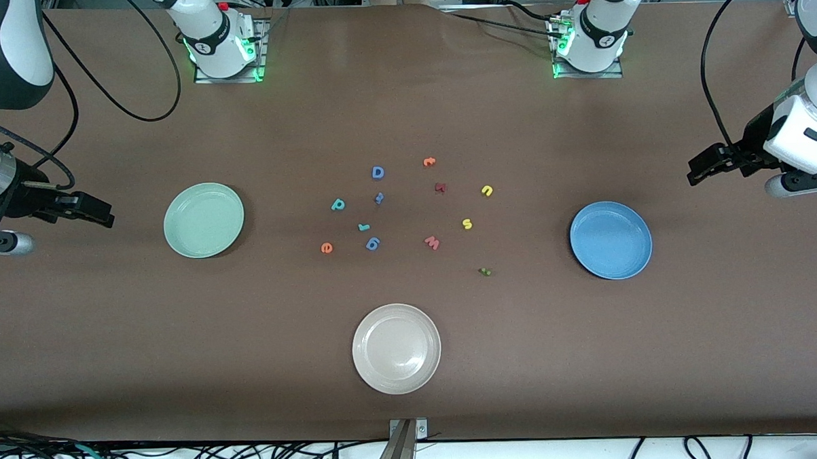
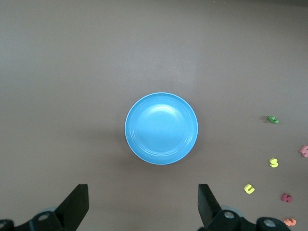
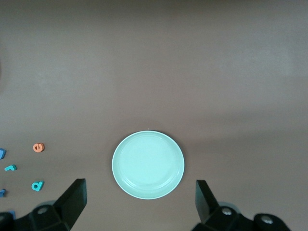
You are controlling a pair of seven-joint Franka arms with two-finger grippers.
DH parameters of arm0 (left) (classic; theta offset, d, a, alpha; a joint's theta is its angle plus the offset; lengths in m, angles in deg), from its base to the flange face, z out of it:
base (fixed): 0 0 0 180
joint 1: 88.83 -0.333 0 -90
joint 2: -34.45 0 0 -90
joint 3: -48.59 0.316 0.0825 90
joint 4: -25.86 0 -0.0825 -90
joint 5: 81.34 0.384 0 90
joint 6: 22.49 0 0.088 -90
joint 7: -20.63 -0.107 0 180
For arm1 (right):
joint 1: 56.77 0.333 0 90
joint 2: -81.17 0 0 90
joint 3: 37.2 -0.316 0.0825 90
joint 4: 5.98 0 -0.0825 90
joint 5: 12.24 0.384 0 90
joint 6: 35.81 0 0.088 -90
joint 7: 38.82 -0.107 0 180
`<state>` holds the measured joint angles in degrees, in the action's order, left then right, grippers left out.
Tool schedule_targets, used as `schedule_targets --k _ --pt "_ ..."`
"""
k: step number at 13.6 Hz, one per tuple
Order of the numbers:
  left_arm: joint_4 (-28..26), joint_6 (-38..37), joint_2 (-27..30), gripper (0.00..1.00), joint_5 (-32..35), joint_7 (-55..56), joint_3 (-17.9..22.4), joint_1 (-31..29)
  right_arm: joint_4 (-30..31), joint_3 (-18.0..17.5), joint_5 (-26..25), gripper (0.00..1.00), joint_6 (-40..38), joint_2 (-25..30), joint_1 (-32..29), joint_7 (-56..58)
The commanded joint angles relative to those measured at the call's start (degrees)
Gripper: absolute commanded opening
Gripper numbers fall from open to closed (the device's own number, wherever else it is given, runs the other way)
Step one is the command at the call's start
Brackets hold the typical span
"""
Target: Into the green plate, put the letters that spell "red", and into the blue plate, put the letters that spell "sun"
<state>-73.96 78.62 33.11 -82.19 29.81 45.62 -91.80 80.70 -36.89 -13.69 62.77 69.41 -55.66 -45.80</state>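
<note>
The green plate [image 1: 203,219] lies empty toward the right arm's end, the blue plate [image 1: 611,239] empty toward the left arm's end. Between them on the table lie the teal "r" [image 1: 363,226], orange "e" [image 1: 326,247] and teal "d" shape [image 1: 338,205], then the yellow "s" [image 1: 467,223], yellow "u" [image 1: 487,191] and dark green letter [image 1: 485,272]. My right gripper [image 1: 105,216] hangs open and empty beside the green plate [image 3: 148,164]. My left gripper [image 1: 695,175] hangs open and empty beside the blue plate [image 2: 161,128].
A cream-white plate [image 1: 396,348] sits nearer the front camera than the letters. Among the letters also lie a blue "D" [image 1: 378,172], an orange letter [image 1: 429,162], a dark red one [image 1: 440,187], a pink "w" [image 1: 432,242] and a blue "6" shape [image 1: 373,243].
</note>
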Motion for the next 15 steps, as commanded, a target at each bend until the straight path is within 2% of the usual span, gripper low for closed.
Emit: schedule_targets --k 1,15 --pt "0.94 -0.39 -0.42 1.00 -1.17 -0.83 -0.10 -0.28 -0.72 -0.84 1.09 1.00 -1.20 0.25 -0.77 -0.67" --pt "1.03 -0.39 -0.42 1.00 -1.17 -0.83 -0.10 -0.28 -0.02 -1.02 0.83 1.00 -4.19 -0.27 -0.50 -0.93"
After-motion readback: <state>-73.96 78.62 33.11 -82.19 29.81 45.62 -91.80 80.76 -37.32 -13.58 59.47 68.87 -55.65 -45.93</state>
